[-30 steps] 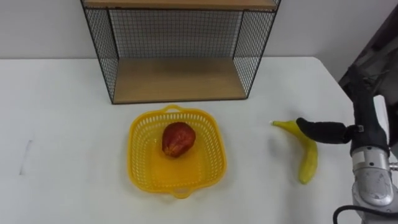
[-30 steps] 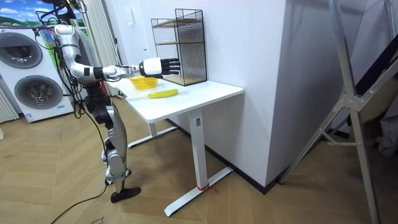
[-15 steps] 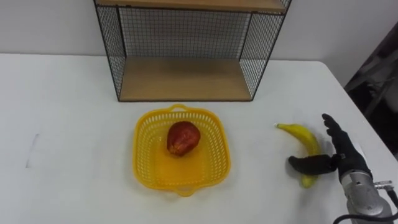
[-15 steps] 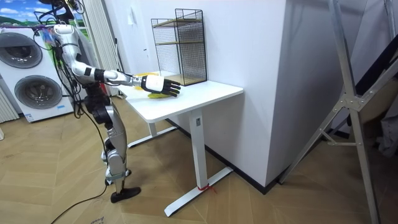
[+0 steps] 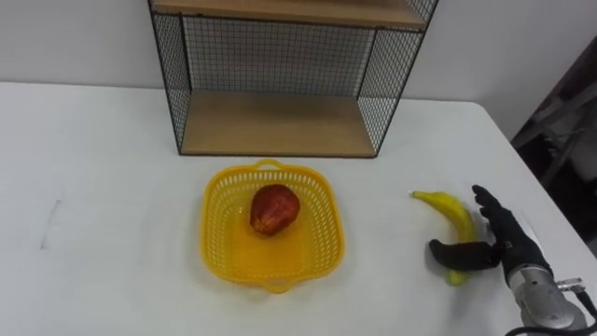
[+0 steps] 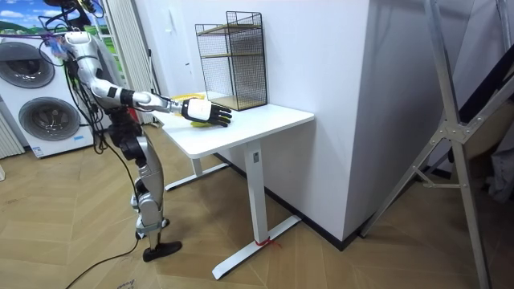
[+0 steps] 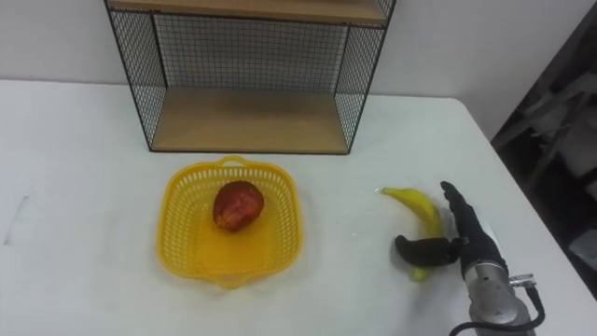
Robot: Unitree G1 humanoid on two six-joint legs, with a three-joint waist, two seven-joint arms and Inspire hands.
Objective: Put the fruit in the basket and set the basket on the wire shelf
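Right hand (image 5: 511, 252) low on the tabletop (image 5: 112, 187), fingers (image 5: 489, 209) apart, straddling the banana (image 5: 450, 208); red fruit (image 5: 272, 207) in yellow basket (image 5: 218, 226).

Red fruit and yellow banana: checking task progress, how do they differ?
The round red fruit lies inside the yellow plastic basket; the long curved yellow banana lies on the white table. No hand nears the red fruit; the open right hand straddles the banana. Both are fruit.
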